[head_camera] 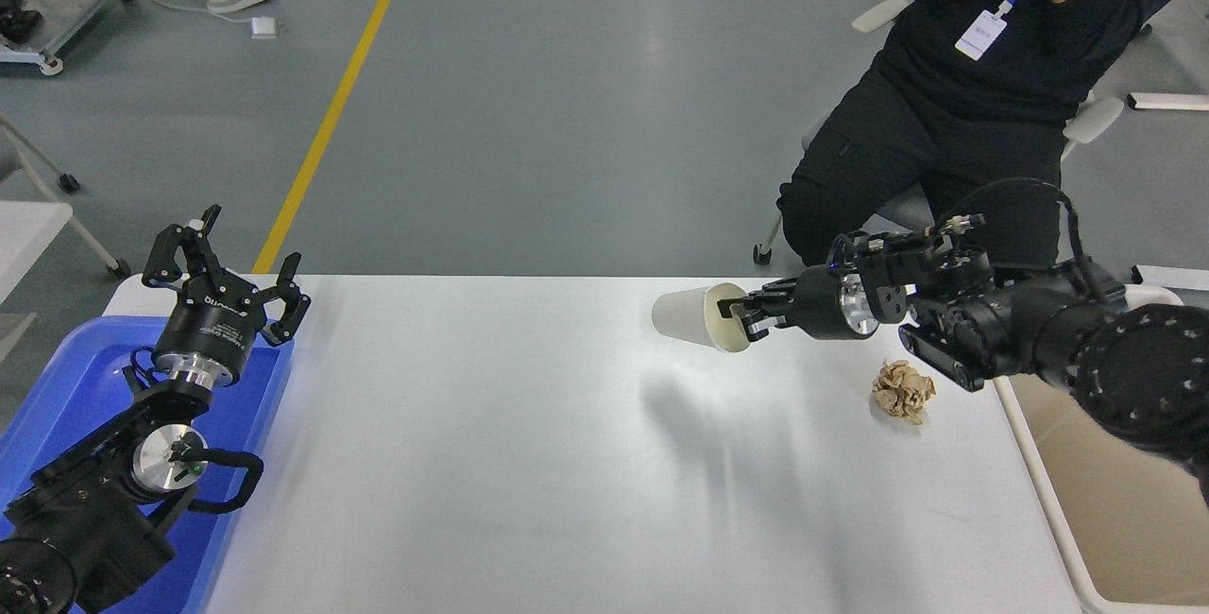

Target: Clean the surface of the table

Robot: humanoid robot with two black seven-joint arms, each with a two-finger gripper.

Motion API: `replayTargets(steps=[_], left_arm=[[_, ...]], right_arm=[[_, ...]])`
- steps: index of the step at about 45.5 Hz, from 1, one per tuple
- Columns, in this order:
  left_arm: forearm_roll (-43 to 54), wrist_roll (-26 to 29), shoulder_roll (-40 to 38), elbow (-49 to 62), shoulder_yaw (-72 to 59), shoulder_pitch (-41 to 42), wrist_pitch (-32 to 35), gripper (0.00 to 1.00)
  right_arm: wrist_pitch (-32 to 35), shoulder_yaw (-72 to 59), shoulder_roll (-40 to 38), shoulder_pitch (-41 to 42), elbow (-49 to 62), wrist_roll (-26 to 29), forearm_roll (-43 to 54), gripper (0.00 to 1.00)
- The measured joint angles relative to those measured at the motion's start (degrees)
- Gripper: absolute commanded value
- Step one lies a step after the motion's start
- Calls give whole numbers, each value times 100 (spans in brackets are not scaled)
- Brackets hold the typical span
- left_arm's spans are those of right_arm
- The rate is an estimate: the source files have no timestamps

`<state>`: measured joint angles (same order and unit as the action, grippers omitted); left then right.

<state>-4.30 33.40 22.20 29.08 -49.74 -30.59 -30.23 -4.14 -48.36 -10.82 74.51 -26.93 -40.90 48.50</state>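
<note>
Right claw (741,316) seemingly above table surface (491,463).

Single high head view, forward and down over the table surface (529,463).
</note>
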Motion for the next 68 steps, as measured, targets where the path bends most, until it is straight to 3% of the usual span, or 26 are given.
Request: replayTargets(steps=[25,46,68], left_arm=[[-1,0,-2,1,0,0,0,100],[0,0,1,1,-1,0,0,100],[-1,0,0,1,-1,0,0,100]], right_arm=[[471,925,-2281,455,-508,-381,-130,0],[1353,1107,-2980,-1070,1631,-346,-1712,0],[1590,1548,-3159,-2291,2541,931,-2489,0]])
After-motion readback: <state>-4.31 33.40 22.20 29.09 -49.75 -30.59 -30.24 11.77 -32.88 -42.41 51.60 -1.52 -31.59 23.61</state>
